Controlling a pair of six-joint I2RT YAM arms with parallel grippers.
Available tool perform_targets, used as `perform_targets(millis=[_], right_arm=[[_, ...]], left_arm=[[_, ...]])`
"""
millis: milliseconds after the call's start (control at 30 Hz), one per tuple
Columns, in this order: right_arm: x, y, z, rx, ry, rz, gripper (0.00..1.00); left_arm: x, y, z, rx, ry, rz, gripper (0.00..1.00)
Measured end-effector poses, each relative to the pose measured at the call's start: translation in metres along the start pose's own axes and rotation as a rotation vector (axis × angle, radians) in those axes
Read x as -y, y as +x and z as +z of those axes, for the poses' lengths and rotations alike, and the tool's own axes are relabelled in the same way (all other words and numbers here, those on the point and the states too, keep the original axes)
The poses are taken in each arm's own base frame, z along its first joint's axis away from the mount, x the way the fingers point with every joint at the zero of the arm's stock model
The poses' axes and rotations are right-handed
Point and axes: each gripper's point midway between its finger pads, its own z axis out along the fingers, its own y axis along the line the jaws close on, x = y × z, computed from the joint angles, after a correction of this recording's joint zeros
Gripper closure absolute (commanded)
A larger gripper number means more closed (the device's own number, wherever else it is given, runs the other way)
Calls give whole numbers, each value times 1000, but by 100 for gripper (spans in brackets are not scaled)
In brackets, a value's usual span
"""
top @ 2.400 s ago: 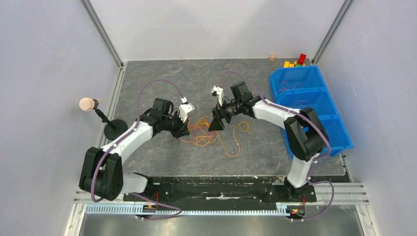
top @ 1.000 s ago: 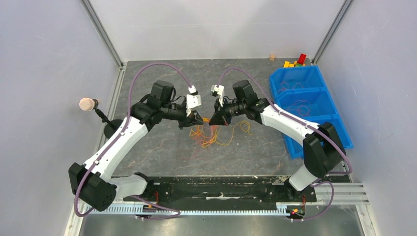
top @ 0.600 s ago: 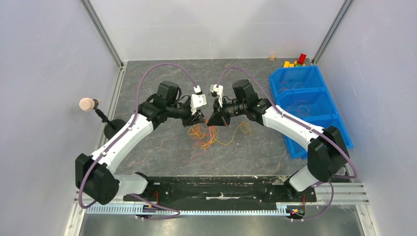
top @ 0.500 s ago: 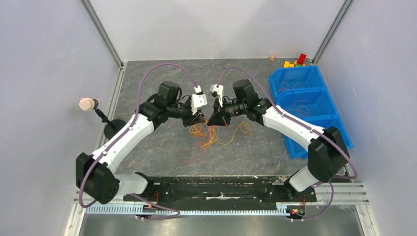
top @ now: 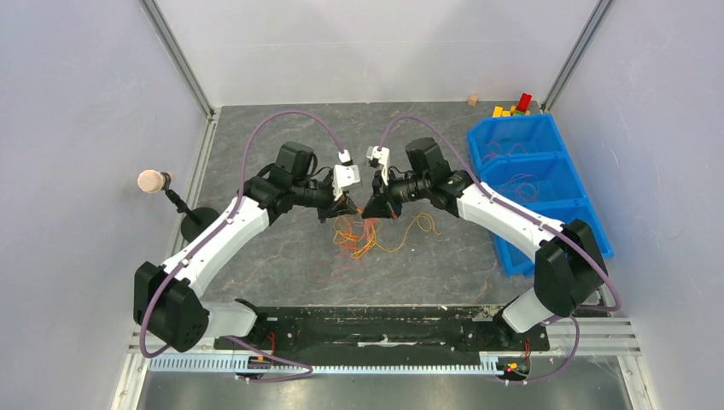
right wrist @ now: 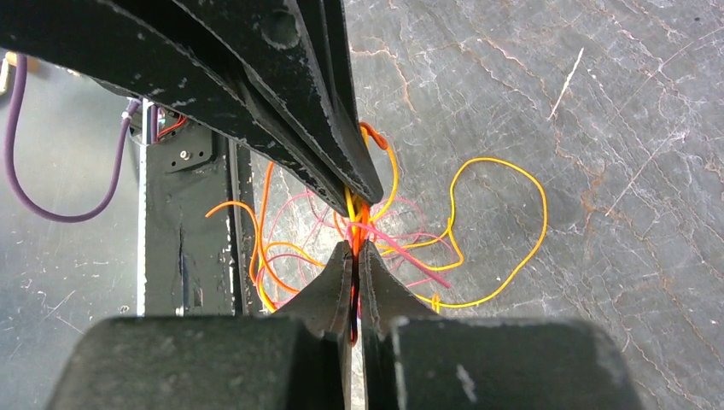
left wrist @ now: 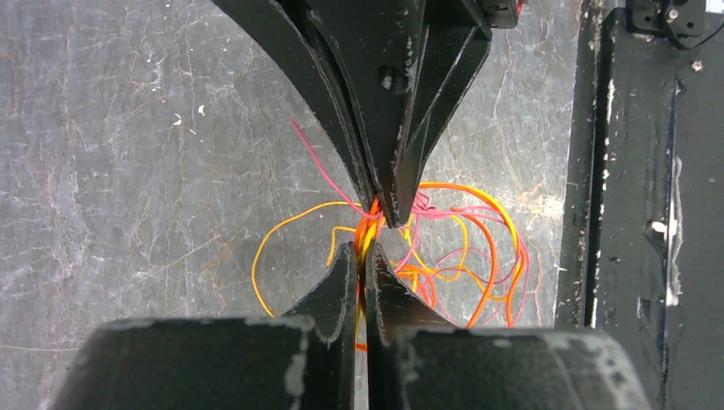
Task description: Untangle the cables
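Observation:
The cables (top: 369, 234) are a loose tangle of thin orange, yellow and pink wires (left wrist: 465, 248) hanging over the table's middle, their loops (right wrist: 504, 222) trailing down to the grey surface. My left gripper (top: 345, 208) and right gripper (top: 370, 210) meet tip to tip just above the tangle. In the left wrist view my left gripper (left wrist: 364, 253) is shut on a bunch of orange and yellow strands. The right wrist view shows my right gripper (right wrist: 355, 249) shut on orange strands, with the other arm's black fingers (right wrist: 341, 162) directly opposite.
A blue bin with three compartments (top: 589, 224) stands at the right, a few thin wires in it. Coloured blocks (top: 516, 106) lie behind it. A microphone on a round stand (top: 154, 181) is at the left. The black base rail (top: 376, 325) runs along the near edge.
The left arm has swung right and up to meet the right gripper over the tangle. Its jaws have closed on the strands. The right gripper has closed on the strands.

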Motion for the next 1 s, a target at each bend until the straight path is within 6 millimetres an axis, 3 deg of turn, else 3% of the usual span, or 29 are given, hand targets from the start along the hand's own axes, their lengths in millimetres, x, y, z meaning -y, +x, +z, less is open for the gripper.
perform_targets(millis=[167,267,467,700,767,800,900,967,1000], right_arm=[[13,4,-8,14,20,2,89],[27,22,-13,-1,49,19,87],[52,71,-18,-72,115,78,97],[81,95,-35,-94,196,25,89],[92,122,-42,-155,244,49,94],[97,145,-46,-209,265,82,97],[99,188,-53,-315,289,141,100],[99,193,-52,-329,282,126,100],[100,193,-53,-335,285,110,95]], left_arm=[[-3,-13,-3,48,-28,-85,98],[-5,-28,-7,100,-55,-152,98],[-8,-48,-16,160,-97,-274,98],[-40,-45,-40,204,-211,-483,98],[-60,-60,-59,261,-269,-508,98],[-71,-76,-74,308,-305,-498,98],[-87,-114,-104,411,-352,-473,98],[-85,-129,-113,446,-336,-474,98],[-83,-135,-115,458,-322,-474,98]])
